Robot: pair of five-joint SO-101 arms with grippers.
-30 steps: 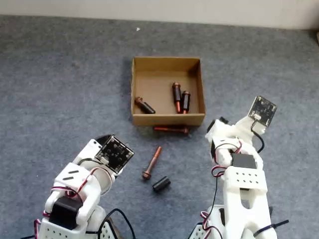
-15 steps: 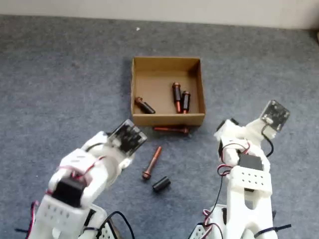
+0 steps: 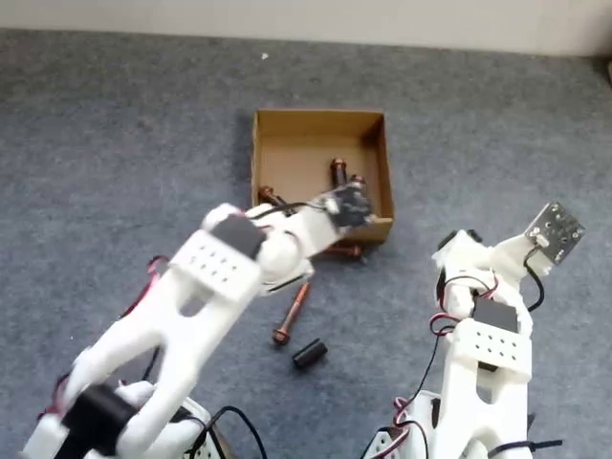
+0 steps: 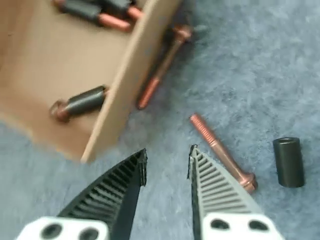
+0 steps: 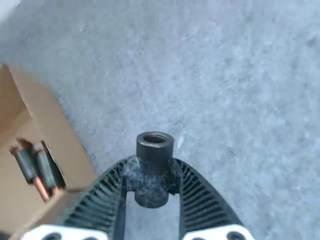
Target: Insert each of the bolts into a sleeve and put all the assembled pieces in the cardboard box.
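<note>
With the left claw (image 4: pixel 167 150) open above the carpet (image 4: pixel 260 75) between the box (image 4: pixel 125 85) wall and a loose bolt (image 4: pixel 220 150), and the right claw (image 5: pixel 150 170) clamped on an upright sleeve (image 5: pixel 154 150), descending too near the wall could snag cardboard or roll the bolt away.

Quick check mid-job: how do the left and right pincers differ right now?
The left pincer is open and empty; the right pincer is shut on a black sleeve. The left pincer hangs beside the cardboard box's near wall, close to a loose bolt; the right pincer is over bare carpet, off the box's side. Both point down toward the carpet.
</note>
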